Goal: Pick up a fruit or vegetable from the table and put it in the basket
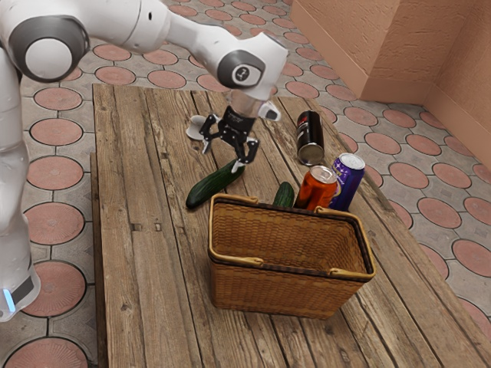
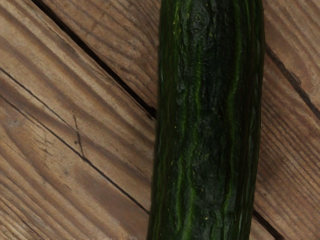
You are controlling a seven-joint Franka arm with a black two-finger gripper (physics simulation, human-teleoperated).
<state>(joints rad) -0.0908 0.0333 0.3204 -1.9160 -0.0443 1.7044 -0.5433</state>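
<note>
In the exterior view we see our gripper (image 1: 222, 156) in the upper middle, above the table (image 1: 138, 268), its fingers spread wide with nothing clasped between them. The large cucumber (image 1: 212, 188) lies on the boards at the picture's centre-left, its upper end close to one fingertip. Its lower end sits near the basket (image 1: 268, 291), whose upper left corner leaves us a narrow strip of wood. Bare planks stretch from there to the table's edge at the exterior view's left. Behind the basket, the small cucumber (image 1: 284, 195) and orange can (image 1: 317, 191) stand close to its far rim, crowding that side; the purple can (image 1: 347, 182) is just beside. The black can (image 1: 310, 136) lies on its side at the upper right, near the table's edge, and a white object (image 1: 196, 126) is partly behind our gripper.

In the wrist view we make out the large cucumber's lengthwise ridges and light green streaks, with planks along both long sides and dark seams meeting it at a slant.
</note>
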